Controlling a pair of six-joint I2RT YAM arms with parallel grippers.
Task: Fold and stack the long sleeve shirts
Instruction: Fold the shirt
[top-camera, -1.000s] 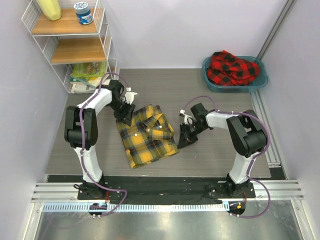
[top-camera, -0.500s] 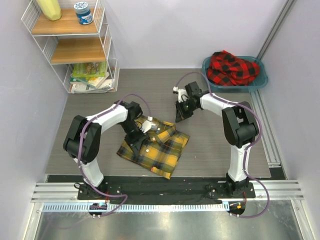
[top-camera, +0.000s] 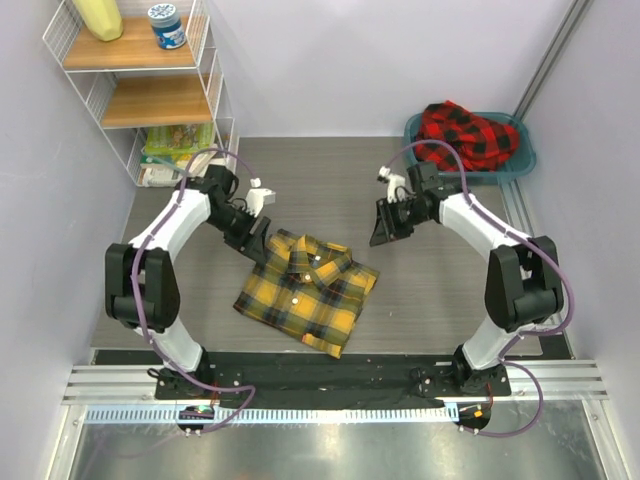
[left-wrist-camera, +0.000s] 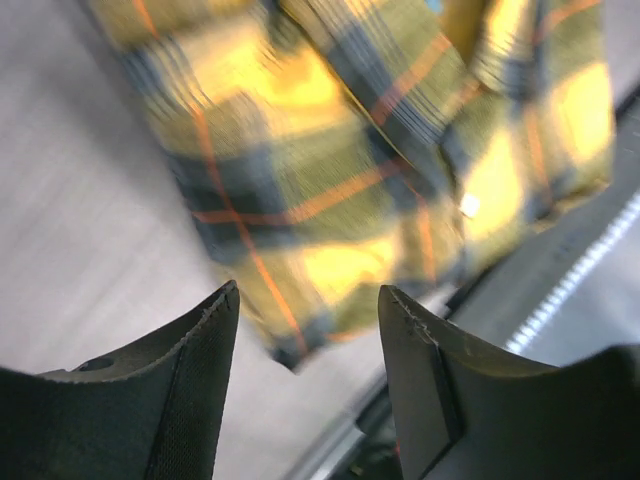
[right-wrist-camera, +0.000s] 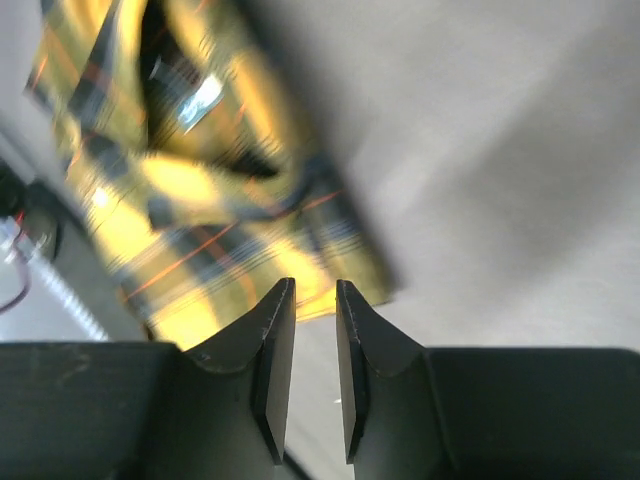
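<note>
Left fingers (left-wrist-camera: 205, 360) spread wide, nothing between them, poised by the far left corner of the yellow-and-black shirt (top-camera: 305, 290); probably clear of the cloth, though blurred in the wrist view. Right fingers (right-wrist-camera: 275, 340) parted by only a narrow slit, empty, off the shirt's far right side over bare desk (top-camera: 430, 300). Yellow-and-black shirt folded into a compact rectangle, collar up, lying near the front between both arms. Farther back right, red-and-black shirt (top-camera: 465, 135) heaped loose in the teal basin (top-camera: 523, 160). Far left, wire shelf rack (top-camera: 150, 100).
</note>
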